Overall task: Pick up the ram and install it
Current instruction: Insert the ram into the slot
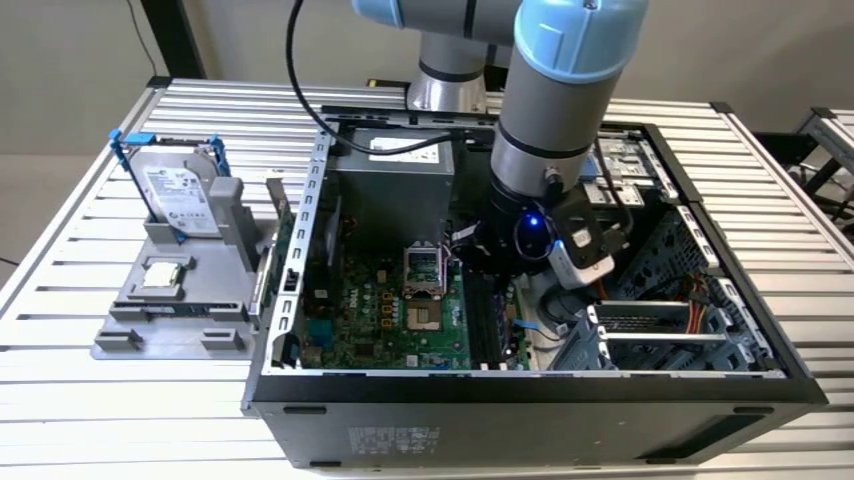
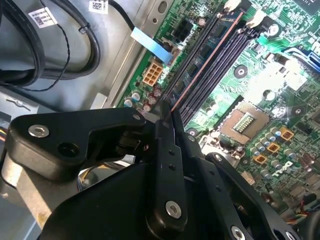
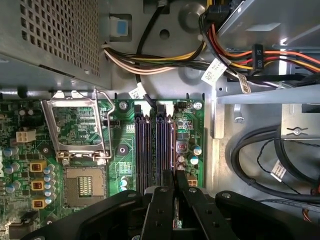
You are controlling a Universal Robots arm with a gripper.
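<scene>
Item: hand (image 2: 170, 112), black, two-fingered; lowered inside the open computer case (image 1: 747, 375) at centre of the exterior view; fingers (image 3: 162, 200) pressed close on a thin edge-on board, judged to be the ram (image 2: 202, 62).

Item: ram; in the second wrist view a long narrow strip with a reddish upper edge, running from the fingertips toward the upper right of the frame, lying along the black memory slots (image 3: 152, 150); whether fully seated or just resting in the slot cannot be told.

Item: motherboard (image 1: 380, 325), green; open processor socket (image 3: 75, 132) with raised metal frame, left of the slots in the first wrist view; white slot latches (image 2: 257, 19) at upper right of the second wrist view.

Item: grey parts holder (image 1: 174, 300) on the slatted surface (image 1: 80, 395), left of the exterior view; carries a hard drive in a blue frame (image 1: 174, 195) and a small square chip (image 1: 163, 275).

Handling note (judgement): keep the stick parallel to the slot and upright; press straight down, evenly, until both latches close; avoid the neighbouring capacitors (image 3: 196, 152).
</scene>
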